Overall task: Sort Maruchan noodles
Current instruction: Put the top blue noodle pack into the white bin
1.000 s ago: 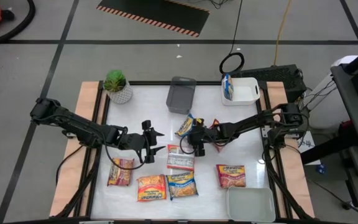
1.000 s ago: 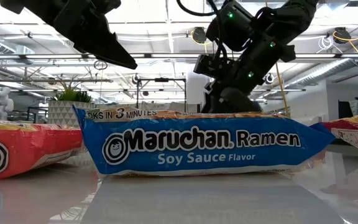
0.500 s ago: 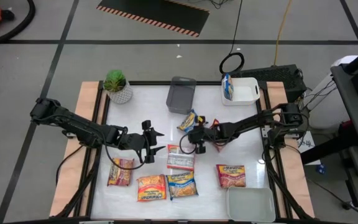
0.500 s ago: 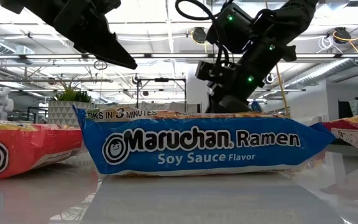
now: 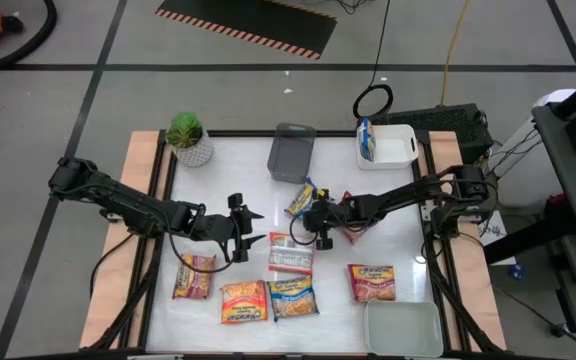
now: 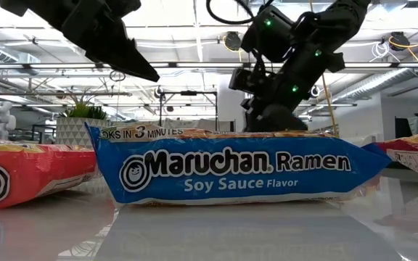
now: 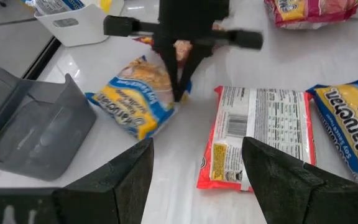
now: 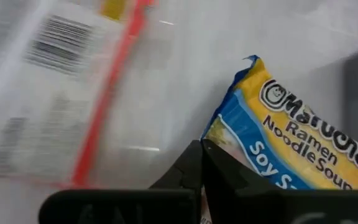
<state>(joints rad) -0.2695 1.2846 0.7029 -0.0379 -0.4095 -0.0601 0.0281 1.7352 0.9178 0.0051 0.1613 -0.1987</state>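
Observation:
A blue-and-yellow noodle packet (image 5: 303,197) lies in the table's middle, in front of the grey tray (image 5: 291,152). My right gripper (image 5: 314,213) is shut on it. My left gripper (image 5: 240,230) hovers open to the left, above the white-and-red packet (image 7: 260,137), and holds nothing. Along the near edge lie a red packet (image 5: 195,275), an orange packet (image 5: 243,300), a blue packet (image 5: 293,298) and another red one (image 5: 371,282). The blue packet (image 6: 231,170) fills the low view. My right gripper pinches the blue-and-yellow packet by its near right corner (image 8: 219,138) between its two shut fingers (image 7: 180,81). The fingers slant down from the table's right side. The rest of the packet (image 7: 135,99) lies on the table.
A white tray (image 5: 400,150) at the far right holds a blue packet (image 5: 366,140). Another white tray (image 5: 403,328) stands at the near right corner. A potted plant (image 5: 189,138) is at the far left. A red packet (image 5: 350,212) lies under my right arm.
My right gripper has shut on the corner of the blue-and-yellow packet, and the packet has shifted slightly toward the far edge.

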